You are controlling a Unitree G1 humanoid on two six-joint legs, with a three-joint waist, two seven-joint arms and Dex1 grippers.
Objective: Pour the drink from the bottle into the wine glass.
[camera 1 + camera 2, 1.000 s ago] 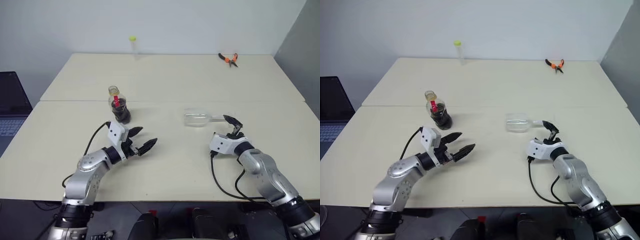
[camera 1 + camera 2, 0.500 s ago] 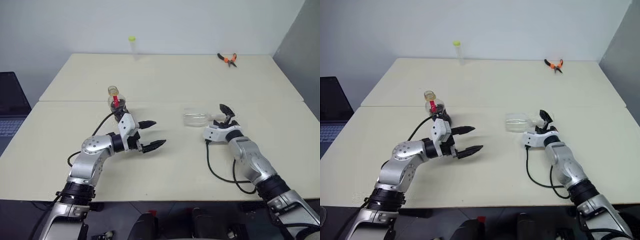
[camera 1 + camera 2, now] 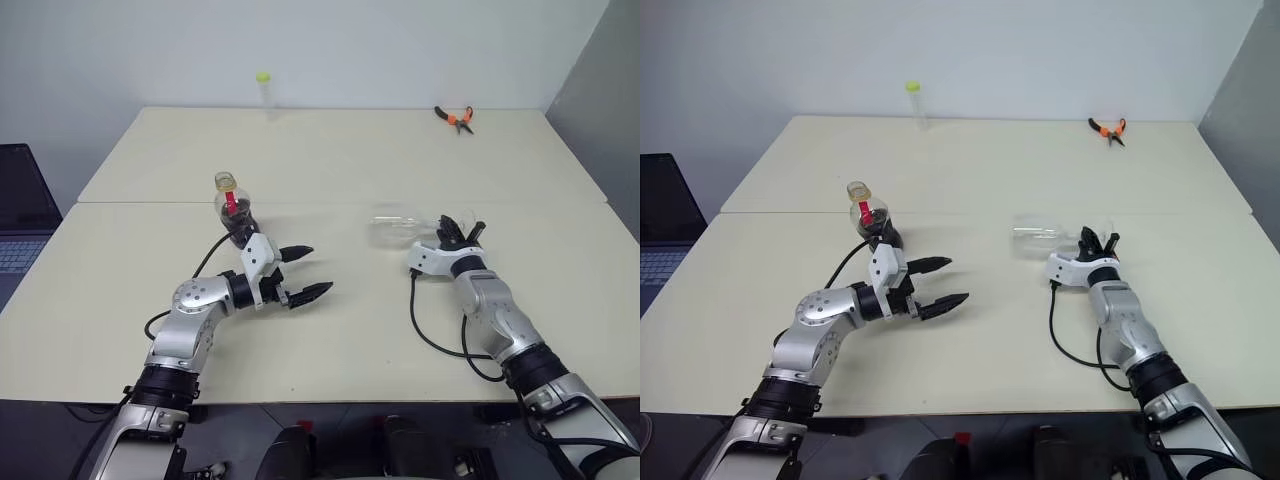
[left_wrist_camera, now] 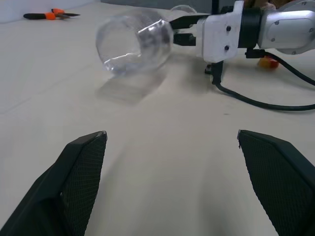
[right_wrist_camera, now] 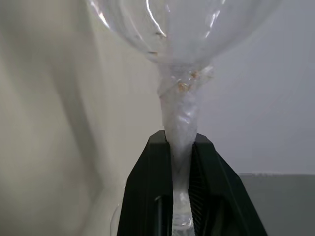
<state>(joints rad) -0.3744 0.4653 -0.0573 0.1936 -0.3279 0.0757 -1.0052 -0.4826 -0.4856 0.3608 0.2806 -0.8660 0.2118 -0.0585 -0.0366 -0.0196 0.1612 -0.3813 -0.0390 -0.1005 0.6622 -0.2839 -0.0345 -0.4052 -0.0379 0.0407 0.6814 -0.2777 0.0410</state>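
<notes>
The right pincer is clenched on the thin stem of the clear stemmed wine glass, which lies on its side on the cream surface, bowl beyond the fingertips, long axis level. Lifting could let the slim stem twist. The left pincer, released, has the small clear cola bottle just behind

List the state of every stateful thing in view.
wine glass: on its side, empty, stem gripped.
bottle: upright, uncapped, part full of dark drink.
right gripper: shut on the glass stem.
left gripper: open, holding nothing.
pliers: lying at table's far edge.
</notes>
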